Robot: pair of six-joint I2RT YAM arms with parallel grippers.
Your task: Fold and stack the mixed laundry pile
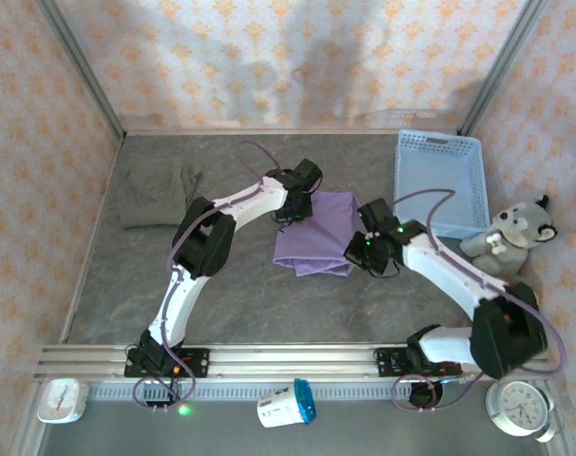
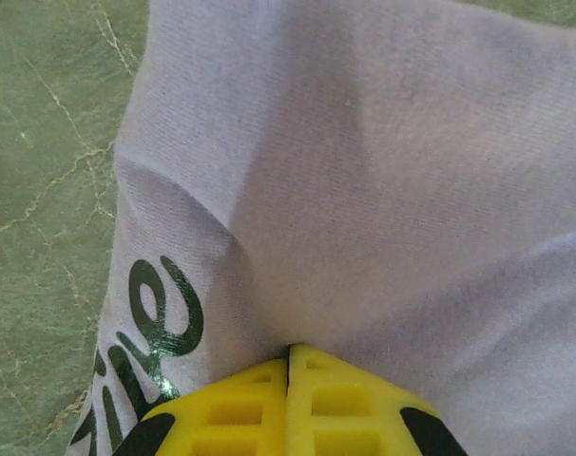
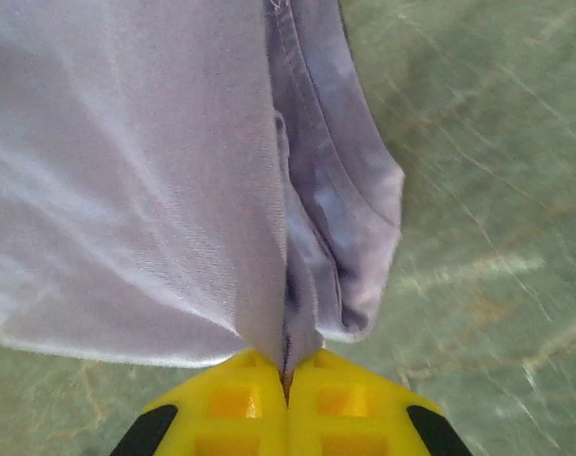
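left claw [image 2: 290, 359]: yellow fingers pressed together, clamped on a fold of the lavender t-shirt [image 2: 383, 171]. the cloth rises in a ridge straight from the tips.
right claw [image 3: 288, 369]: fingers together, clamped on the edge of the lavender t-shirt. we see several layers running into the seam between the tips.
lavender t-shirt, position: middle of the bench [image 1: 221, 294], partly folded, lying between the two claws. the left claw is at its far left edge and the right claw at its right edge.
olive-grey garment [image 1: 155, 195]: wrinkled, at the far left of the bench, well apart from the t-shirt. neither claw touches it.
writing: the left wrist view shows dark green glossy lettering on the t-shirt, just left of the claw. we read a final "e". the letters before it are cut by the fold and the frame edge, so we cannot read the word.
top view, layout: a light blue lattice basket [image 1: 438, 141] stands at the far right. a grey plush wolf toy [image 1: 511, 237] sits just beside its near right corner. a round white clock [image 1: 521, 407] lies in front of the right arm's base. its dial is too small to read.
left wrist view, added detail: the green marbled bench surface lies left of the t-shirt edge.
right wrist view, added detail: a stitched hem runs along the gripped edge. a rounded, folded end of the cloth lies just right of the claw.
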